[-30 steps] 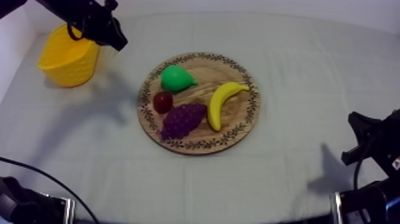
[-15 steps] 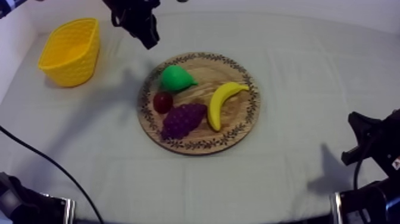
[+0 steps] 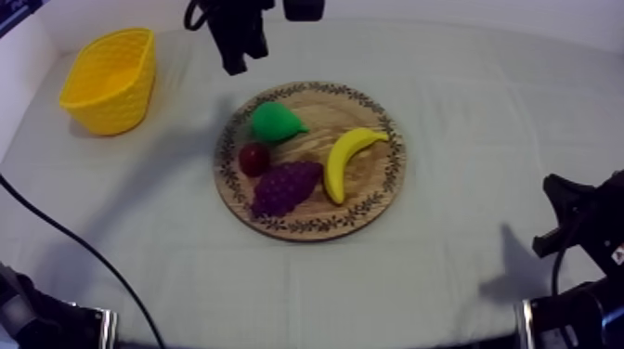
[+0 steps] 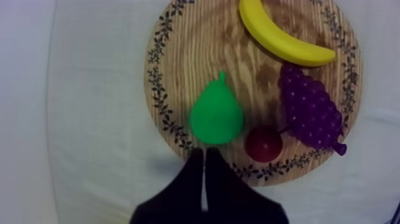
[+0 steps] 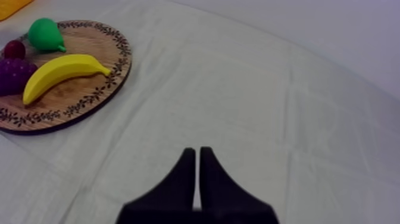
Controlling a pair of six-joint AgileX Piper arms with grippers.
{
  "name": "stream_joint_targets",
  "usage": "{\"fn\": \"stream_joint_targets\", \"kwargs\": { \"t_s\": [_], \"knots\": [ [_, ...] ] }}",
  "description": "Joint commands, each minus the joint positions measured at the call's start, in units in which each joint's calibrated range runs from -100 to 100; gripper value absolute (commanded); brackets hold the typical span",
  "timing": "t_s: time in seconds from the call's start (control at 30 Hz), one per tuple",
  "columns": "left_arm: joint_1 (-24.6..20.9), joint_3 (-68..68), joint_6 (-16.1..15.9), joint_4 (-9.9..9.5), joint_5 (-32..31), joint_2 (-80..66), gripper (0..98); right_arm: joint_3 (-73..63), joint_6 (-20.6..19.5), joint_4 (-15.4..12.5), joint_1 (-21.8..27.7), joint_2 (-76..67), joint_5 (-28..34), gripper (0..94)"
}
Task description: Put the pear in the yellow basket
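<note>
The green pear (image 3: 275, 122) lies on the round wooden board (image 3: 371, 181) at its far left, stem pointing right. My left gripper (image 3: 235, 63) hangs above the cloth just beyond the board's far rim, between the yellow basket (image 3: 110, 82) and the board. In the left wrist view its fingers form a narrow shut wedge (image 4: 203, 156) just short of the pear (image 4: 216, 114), holding nothing. My right gripper (image 5: 197, 156) is shut on nothing over bare cloth, well to the right of the board (image 5: 104, 83).
A banana (image 3: 345, 159), a bunch of grapes (image 3: 285, 185) and a small red fruit (image 3: 253, 159) share the board with the pear. The basket stands at the far left corner near the table's edge. My right arm (image 3: 580, 251) rests at the lower right.
My left arm has swung right from over the basket to a spot just beyond the board's far rim. The fruit, the basket and the right arm have not moved.
</note>
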Motion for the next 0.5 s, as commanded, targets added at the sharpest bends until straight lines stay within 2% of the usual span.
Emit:
{"fn": "stream_joint_targets", "kwargs": {
  "t_s": [0.0, 0.2, 0.47],
  "knots": [
    [-0.02, -0.49, 1.51, -0.01, -0.07, 0.25, 0.1, -0.05, 0.0, -0.01, -0.03, -0.04, 0.04, 0.4],
    [-0.22, -1.23, 4.8, -0.15, -1.42, 0.77, 8.5, -0.05, 0.0, -0.01, -0.03, -0.04, 0.04, 0.4],
    [-0.32, 0.2, 6.3, -1.1, -2.45, 0.23, 33.8, -0.05, 0.0, -0.01, -0.03, -0.04, 0.04, 0.4]
  ]
}}
